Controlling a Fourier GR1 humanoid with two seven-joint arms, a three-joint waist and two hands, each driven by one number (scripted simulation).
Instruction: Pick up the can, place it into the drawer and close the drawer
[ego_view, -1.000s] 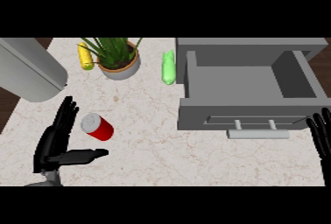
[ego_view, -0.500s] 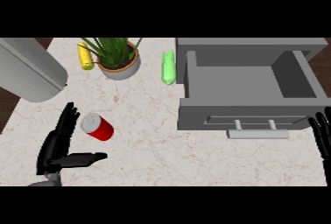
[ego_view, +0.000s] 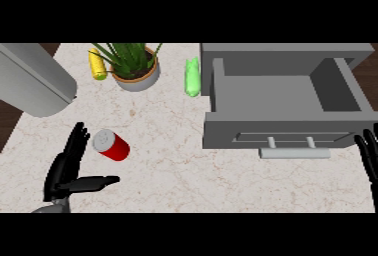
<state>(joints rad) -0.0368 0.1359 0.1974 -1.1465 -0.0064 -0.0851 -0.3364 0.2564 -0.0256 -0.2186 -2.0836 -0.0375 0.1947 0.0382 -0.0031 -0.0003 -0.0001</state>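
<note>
Right hand (ego_view: 367, 156): cut off by the view's edge, just right of the drawer (ego_view: 266, 92) front; visible fingers straight, holding nothing.
Grey rounded body (ego_view: 33, 77): far left of the drawer, partly out of view.
Drawer: pulled open.
Surface (ego_view: 184, 170): open stretch left of the drawer front.
Can (ego_view: 111, 145): red, upright, well left of the drawer front.
Left hand (ego_view: 68, 167): unclenched, fingers straight, just beside the can; contact unclear.

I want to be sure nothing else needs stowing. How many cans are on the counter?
1. The red can sits at the counter's left, just right of the left hand. The open drawer shows none; the potted plant could hide something.
</note>
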